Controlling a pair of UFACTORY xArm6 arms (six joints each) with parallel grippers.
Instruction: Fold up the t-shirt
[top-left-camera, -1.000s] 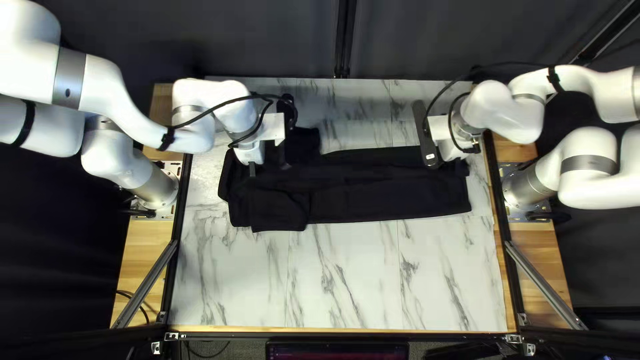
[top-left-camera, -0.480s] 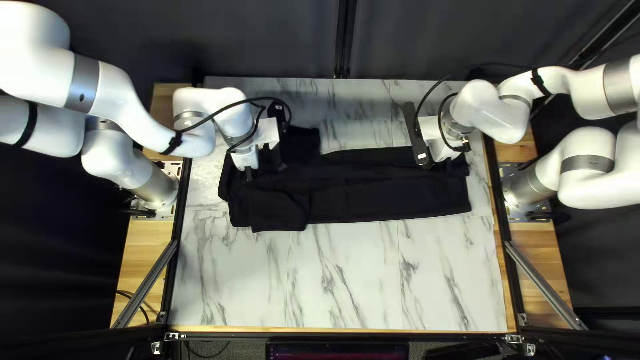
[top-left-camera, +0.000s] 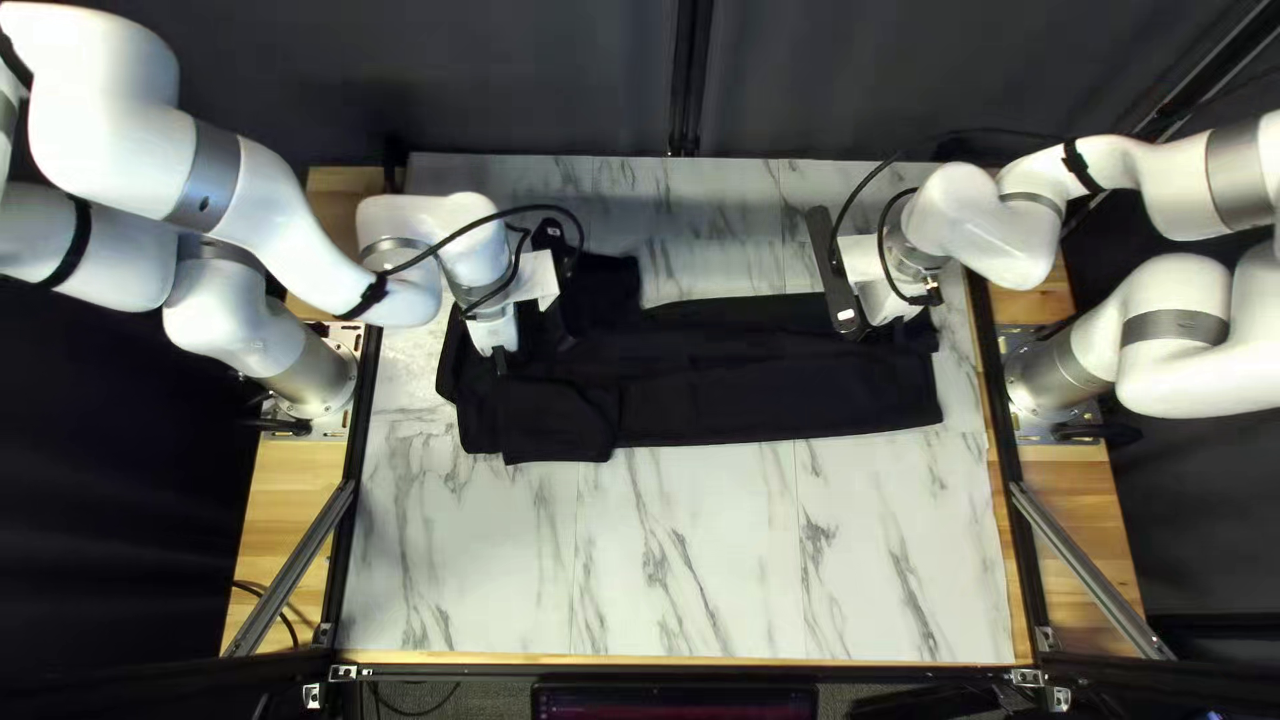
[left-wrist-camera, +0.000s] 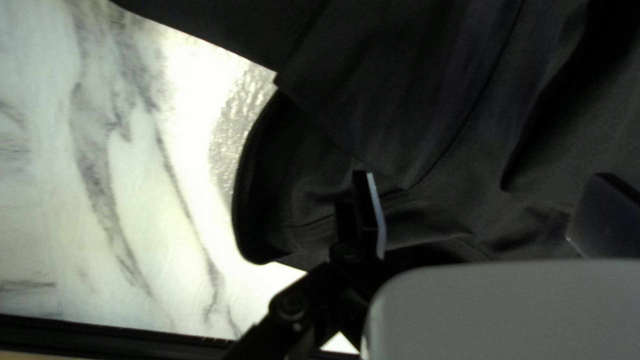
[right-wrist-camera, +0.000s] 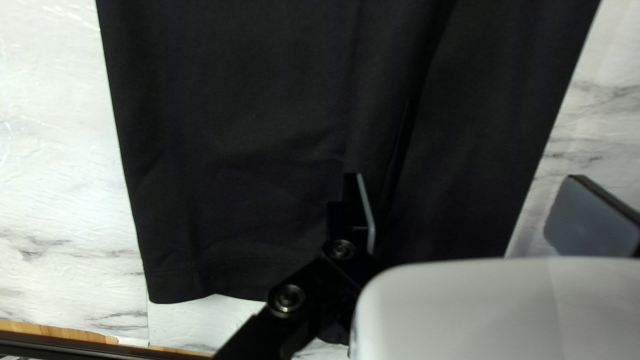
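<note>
Blk L gripper (top-left-camera: pixel 532 352) wide, over tee (top-left-camera: pixel 774 394)

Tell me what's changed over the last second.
The left gripper has moved a little toward the bottom of the top left view, and the right gripper slightly toward that view's left. Both are open now, holding nothing. The black shirt lies as it did.
</note>
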